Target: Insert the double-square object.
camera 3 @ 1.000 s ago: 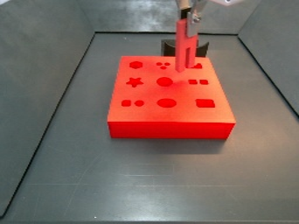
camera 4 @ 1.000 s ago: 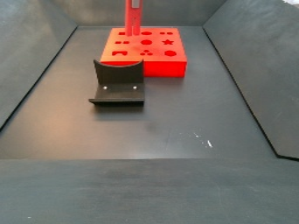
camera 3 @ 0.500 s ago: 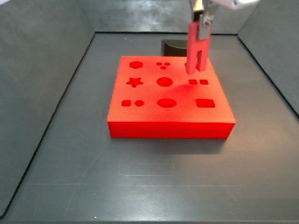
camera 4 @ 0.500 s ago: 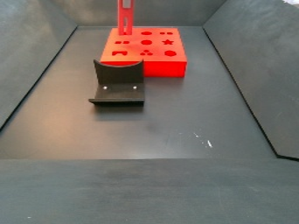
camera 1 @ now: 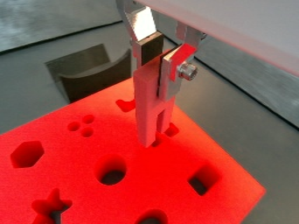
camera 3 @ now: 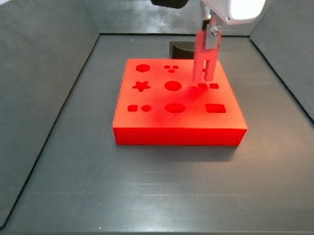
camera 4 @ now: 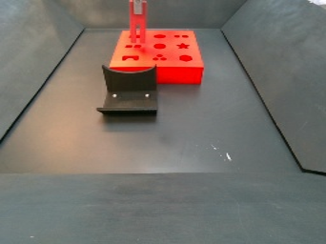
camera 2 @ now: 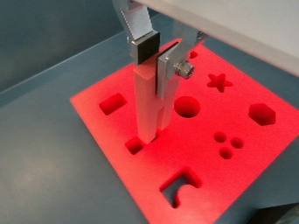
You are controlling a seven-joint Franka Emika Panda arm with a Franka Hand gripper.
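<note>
My gripper (camera 3: 210, 26) is shut on the double-square object (camera 3: 207, 57), a slim pinkish-red bar that hangs upright. It is over the right part of the flat red block (camera 3: 160, 115). The bar's forked lower end is at the pair of small square holes (camera 3: 208, 87); I cannot tell whether it touches the block. In both wrist views the silver fingers (camera 1: 142, 26) (camera 2: 142, 39) clamp the bar's top, and the bar (camera 1: 152, 109) (camera 2: 149, 105) reaches down to the block (camera 1: 82, 188) (camera 2: 251, 153). In a side view the bar (camera 4: 136, 19) stands over the block's far left (camera 4: 178, 74).
The dark fixture (camera 4: 129, 91) stands on the grey floor beside the block; it also shows behind the block in a side view (camera 3: 185, 48) and in a wrist view (camera 1: 87, 70). The block has several other shaped holes, among them a star (camera 3: 141, 87) and a round hole (camera 3: 174, 86). Grey walls enclose the floor.
My gripper has carried the bar sideways across the block to the pair of small square holes and a little lower. The block and the fixture have not moved.
</note>
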